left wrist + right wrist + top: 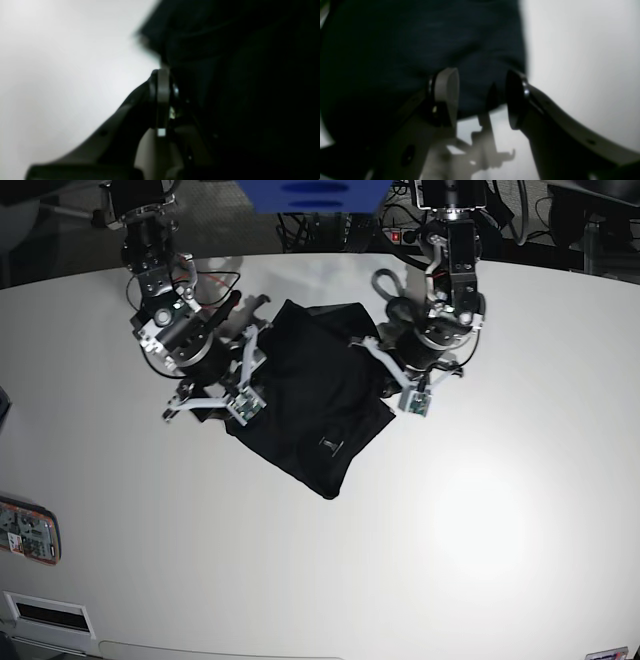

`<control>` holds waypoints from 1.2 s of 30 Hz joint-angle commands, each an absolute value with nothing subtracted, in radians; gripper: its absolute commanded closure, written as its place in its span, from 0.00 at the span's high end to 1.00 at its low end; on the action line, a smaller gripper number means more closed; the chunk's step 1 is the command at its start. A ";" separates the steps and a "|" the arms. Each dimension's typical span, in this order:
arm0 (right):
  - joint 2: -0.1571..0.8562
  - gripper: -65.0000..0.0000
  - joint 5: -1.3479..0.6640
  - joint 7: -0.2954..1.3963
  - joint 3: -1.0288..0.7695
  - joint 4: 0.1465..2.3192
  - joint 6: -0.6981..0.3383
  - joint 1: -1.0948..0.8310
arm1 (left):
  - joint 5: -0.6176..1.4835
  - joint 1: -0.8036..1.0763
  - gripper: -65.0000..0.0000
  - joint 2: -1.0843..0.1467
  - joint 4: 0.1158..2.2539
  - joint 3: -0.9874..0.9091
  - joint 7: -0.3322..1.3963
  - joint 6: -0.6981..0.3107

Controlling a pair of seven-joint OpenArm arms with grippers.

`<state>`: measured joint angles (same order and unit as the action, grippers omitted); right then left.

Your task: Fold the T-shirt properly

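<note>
A broad white bench point(480, 510) with a curved far edge fills the base view; beyond that edge, at twelve o'clock, lies a dark floor with a tangle of cables point(400, 220) and a blue object point(315, 195) whose nature cannot be told. At the bench's eight o'clock edge sits a small flat device point(28, 530) with a reddish rim, and a white vented panel point(45, 613) lies at seven o'clock.

The black T-shirt point(315, 395) lies bunched and partly folded just above the bench's centre, at about eleven o'clock, its small label point(329, 444) showing near the lower corner. The two arms flank it — nothing else crowds the cloth.

The right hand point(482, 97) sits at the shirt's nine o'clock edge, its pads spread apart over the dark fabric and gripping nothing. The left hand point(163, 82), at the shirt's three o'clock edge, has its pads pressed together against the black cloth — whether fabric is pinched between them cannot be told.
</note>
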<state>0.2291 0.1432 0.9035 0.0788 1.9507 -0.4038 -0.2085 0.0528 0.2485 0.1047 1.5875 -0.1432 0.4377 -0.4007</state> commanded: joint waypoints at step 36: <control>0.285 0.44 0.136 0.880 -0.035 1.962 -0.403 -0.153 | -0.116 -0.217 0.00 0.024 0.862 -0.105 0.022 -0.309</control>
<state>0.2771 0.1390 0.8993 -0.0315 1.9461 -0.4080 -0.1658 -0.0895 -0.2192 0.0219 0.8734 -0.1108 -0.0673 -0.3050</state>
